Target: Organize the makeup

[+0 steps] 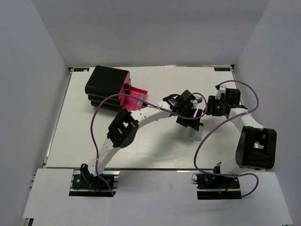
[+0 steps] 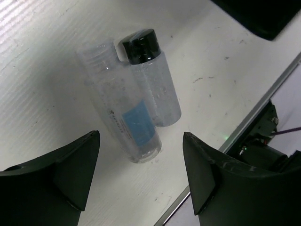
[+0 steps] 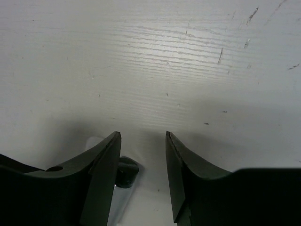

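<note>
- Noted black-capped clear plastic bottle and blue-labelled clear plastic bottle lying touching on scuffed white table.
- Found left gripper with fingers spread, empty, above both; right gripper apart, holding nothing.
- Judged pick-up pending; advised crosswise pinch on smooth round body, singly.

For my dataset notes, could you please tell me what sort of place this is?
Probably a robotics lab test cell: plain white walls enclose a white table, with the left arm and right arm bolted at its near edge.
</note>
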`<state>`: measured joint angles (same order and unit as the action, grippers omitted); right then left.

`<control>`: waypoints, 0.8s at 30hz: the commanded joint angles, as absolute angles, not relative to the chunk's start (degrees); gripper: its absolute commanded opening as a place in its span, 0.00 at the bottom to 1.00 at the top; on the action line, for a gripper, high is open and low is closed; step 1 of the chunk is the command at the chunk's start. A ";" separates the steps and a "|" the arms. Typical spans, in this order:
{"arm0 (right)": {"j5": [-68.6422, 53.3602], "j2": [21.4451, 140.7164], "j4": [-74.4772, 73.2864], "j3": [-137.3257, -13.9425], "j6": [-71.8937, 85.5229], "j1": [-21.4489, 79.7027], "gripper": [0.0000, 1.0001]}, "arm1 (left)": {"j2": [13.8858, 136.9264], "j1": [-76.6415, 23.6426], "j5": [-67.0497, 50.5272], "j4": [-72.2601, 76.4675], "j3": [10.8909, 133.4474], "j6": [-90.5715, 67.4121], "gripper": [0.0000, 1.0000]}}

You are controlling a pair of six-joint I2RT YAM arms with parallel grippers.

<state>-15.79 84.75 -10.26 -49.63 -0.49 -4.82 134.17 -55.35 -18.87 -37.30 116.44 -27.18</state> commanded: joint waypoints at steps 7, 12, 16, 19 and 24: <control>-18.37 79.10 -7.47 -45.71 1.14 -6.41 0.49 | 138.60 -56.69 -9.76 -43.59 118.74 -29.18 0.78; -18.63 77.35 -7.56 -44.39 1.06 -6.50 0.49 | 140.89 -57.22 -3.88 -47.28 118.74 -29.26 0.76; -18.72 75.85 -7.91 -43.86 0.53 -6.59 0.49 | 140.19 -57.22 1.82 -50.53 116.72 -29.88 0.70; -19.42 75.41 -8.00 -43.24 0.44 -6.59 0.49 | 138.87 -57.22 6.05 -52.46 114.18 -29.45 0.66; -20.83 74.79 -8.44 -43.07 0.70 -6.42 0.49 | 137.29 -57.22 8.35 -50.81 108.47 -27.43 0.49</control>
